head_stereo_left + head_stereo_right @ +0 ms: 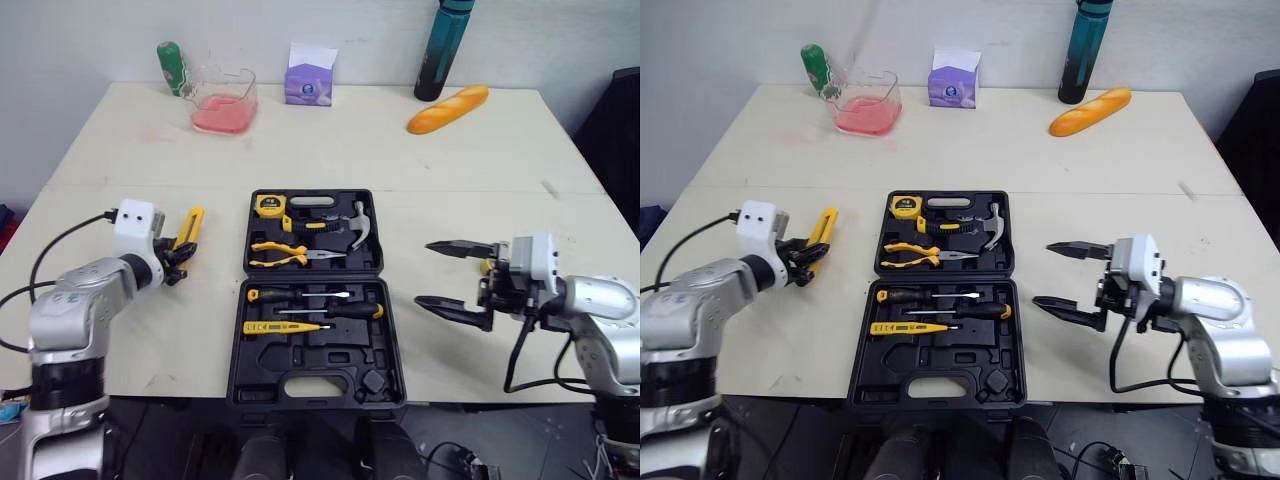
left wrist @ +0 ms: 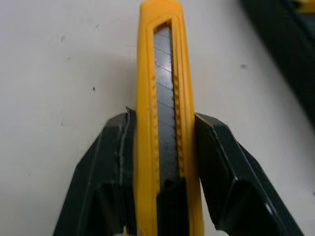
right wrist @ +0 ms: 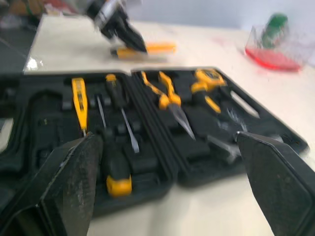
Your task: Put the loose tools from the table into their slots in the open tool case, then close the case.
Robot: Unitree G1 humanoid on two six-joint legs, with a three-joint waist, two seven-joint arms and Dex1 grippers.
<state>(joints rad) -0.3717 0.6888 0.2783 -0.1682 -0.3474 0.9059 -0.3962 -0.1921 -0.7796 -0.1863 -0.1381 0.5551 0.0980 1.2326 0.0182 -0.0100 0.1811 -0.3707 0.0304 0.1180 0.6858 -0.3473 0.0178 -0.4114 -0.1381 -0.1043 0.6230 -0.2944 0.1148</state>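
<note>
The left claw [image 1: 181, 258] gripped a yellow knife [image 1: 192, 225] at nine o'clock from the case [image 1: 300, 356]; the right claw [image 1: 424, 273] gaped at three o'clock.

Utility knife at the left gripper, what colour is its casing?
The utility knife is yellow; left wrist view.

The open tool case [image 1: 330, 352] is lying mid-worktop [image 1: 480, 180], the knife [image 1: 190, 228] sitting to its left, while a tub [image 1: 224, 100], box [image 1: 310, 75] and loaf [image 1: 447, 108] are sitting behind.
</note>
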